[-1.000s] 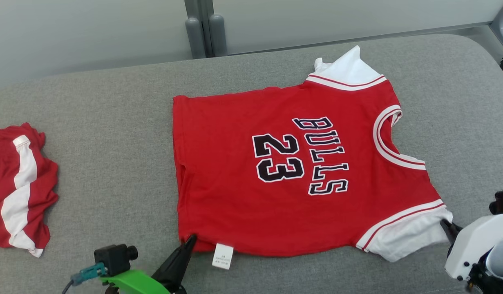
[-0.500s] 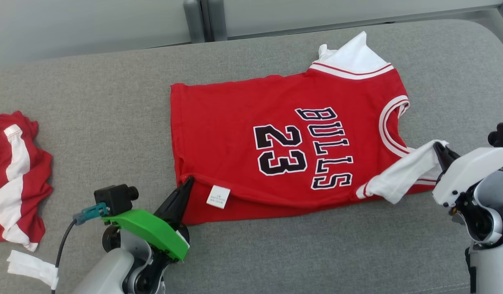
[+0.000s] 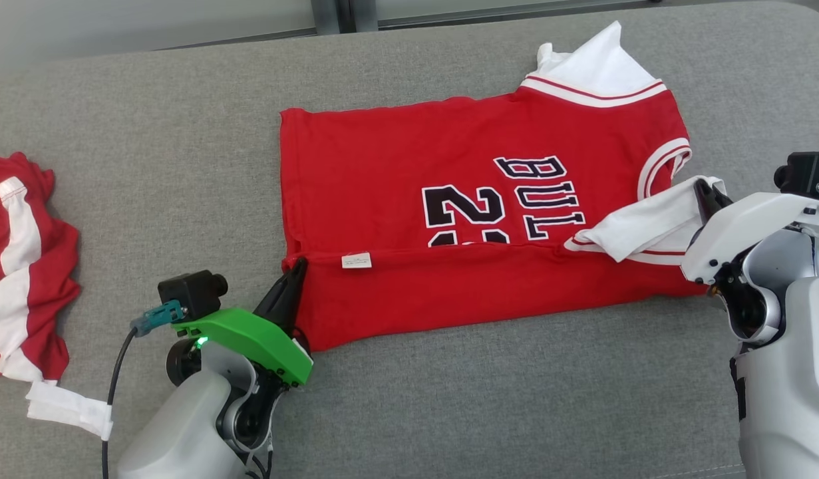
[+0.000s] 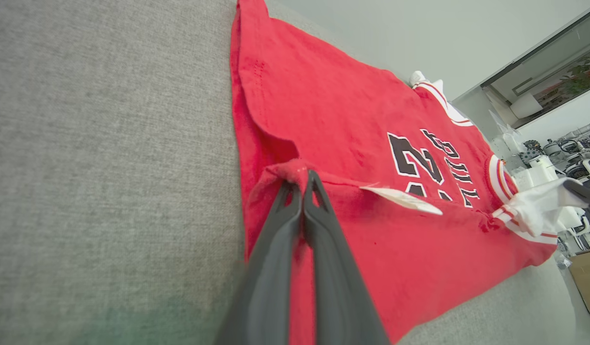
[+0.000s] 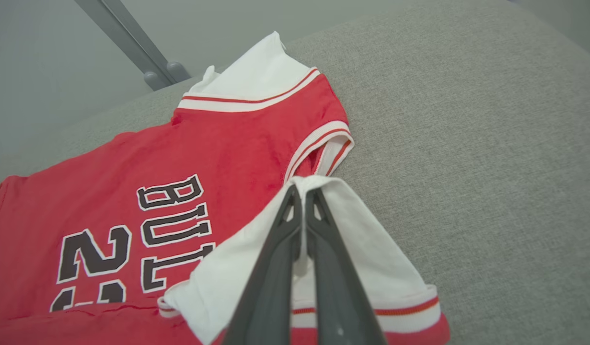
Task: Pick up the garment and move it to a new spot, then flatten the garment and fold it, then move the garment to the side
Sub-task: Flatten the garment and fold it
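The garment [image 3: 396, 173] is a red jersey with white sleeves and black "BULLS 23" lettering, lying on the grey cushion [image 3: 183, 166]. Its near edge is folded up over the lower half of the lettering. My left gripper [image 3: 297, 267] is shut on the garment's red hem corner [image 4: 295, 170] at the fold's left end. My right gripper [image 3: 705, 189] is shut on the white sleeve [image 5: 323, 191], held over the neckline at the fold's right end. A white care label [image 3: 356, 260] lies on the fold line.
Another red and white garment [image 3: 16, 266] lies crumpled at the cushion's left edge, with white tape on my left arm's cable below it. Grey posts [image 5: 160, 76] stand behind the cushion's far edge. Bare cushion stretches right of the jersey [image 5: 467, 143].
Both grippers have carried the jersey's near edge away from me, folding it over the lettering. The camera has also tilted, shifting the whole picture.
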